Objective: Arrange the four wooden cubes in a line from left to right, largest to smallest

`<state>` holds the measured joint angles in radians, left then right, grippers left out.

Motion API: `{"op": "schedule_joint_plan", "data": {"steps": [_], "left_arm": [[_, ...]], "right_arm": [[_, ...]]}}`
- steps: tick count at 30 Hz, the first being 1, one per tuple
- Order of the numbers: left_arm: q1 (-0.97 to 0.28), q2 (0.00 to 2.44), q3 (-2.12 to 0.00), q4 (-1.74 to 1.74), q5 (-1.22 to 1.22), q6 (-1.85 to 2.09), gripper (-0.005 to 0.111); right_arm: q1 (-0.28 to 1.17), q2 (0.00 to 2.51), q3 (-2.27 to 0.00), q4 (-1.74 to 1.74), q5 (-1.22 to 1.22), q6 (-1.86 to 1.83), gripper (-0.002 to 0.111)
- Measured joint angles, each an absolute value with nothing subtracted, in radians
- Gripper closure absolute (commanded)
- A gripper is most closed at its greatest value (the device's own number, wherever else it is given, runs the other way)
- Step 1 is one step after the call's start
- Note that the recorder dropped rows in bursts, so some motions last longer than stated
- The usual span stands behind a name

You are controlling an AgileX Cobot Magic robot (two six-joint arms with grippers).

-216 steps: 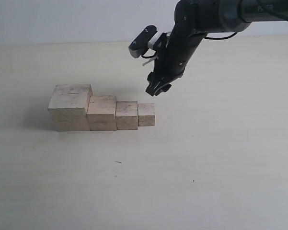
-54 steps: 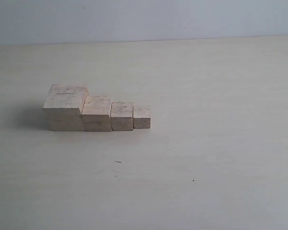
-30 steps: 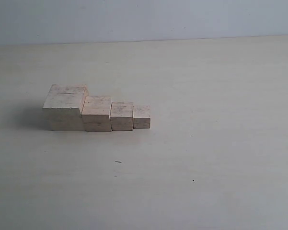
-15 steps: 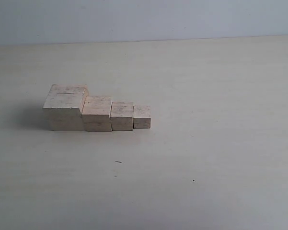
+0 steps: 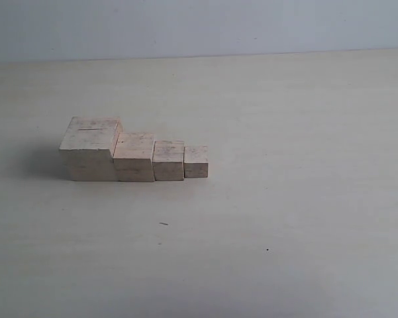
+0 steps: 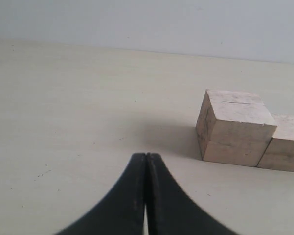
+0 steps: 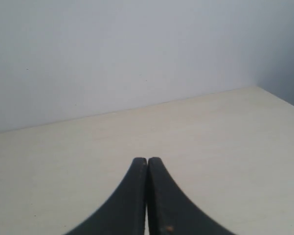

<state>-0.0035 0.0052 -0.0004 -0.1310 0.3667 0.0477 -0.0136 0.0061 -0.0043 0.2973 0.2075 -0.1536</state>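
**Desk:** Four wooden cubes stand in one row on the pale counter (image 5: 285, 165), left of centre in the exterior view. What order?

**Photographer:** Descending, left to right. The largest cube (image 5: 91, 147) comes first, with a thin dark crack line across its top. Then come the second cube (image 5: 134, 158), the third cube (image 5: 168, 161) and the smallest cube (image 5: 196, 161). Each touches its neighbour, and the front faces sit roughly flush.

**Desk:** And the left arm?

**Photographer:** Its wrist camera shows the left fingers (image 6: 134, 186) clenched tip to tip, with nothing between them, above the counter. The largest cube sits well apart ahead of them, crack line uppermost. The second cube is pressed against its far side and cut off by the frame edge.

**Desk:** The right?

**Photographer:** The right fingers (image 7: 134, 191) are likewise pressed together on nothing. They point across the counter toward a plain grey wall (image 7: 137, 58).
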Motion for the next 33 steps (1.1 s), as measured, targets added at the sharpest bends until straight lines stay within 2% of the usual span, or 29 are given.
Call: {"op": "schedule_joint_plan", "data": {"steps": [5,13,33], "left_arm": [[-0.004,0.005,0.000,-0.131,0.367,0.048,0.107],[-0.004,0.005,0.000,-0.131,0.367,0.048,0.107],[-0.004,0.005,0.000,-0.131,0.367,0.048,0.107]], "right_arm": [[-0.014,0.006,-0.004,0.288,0.214,-0.154,0.108],[-0.012,0.006,-0.004,0.031,0.271,0.048,0.108],[0.000,0.006,-0.004,0.027,0.341,0.010,0.108]]}}
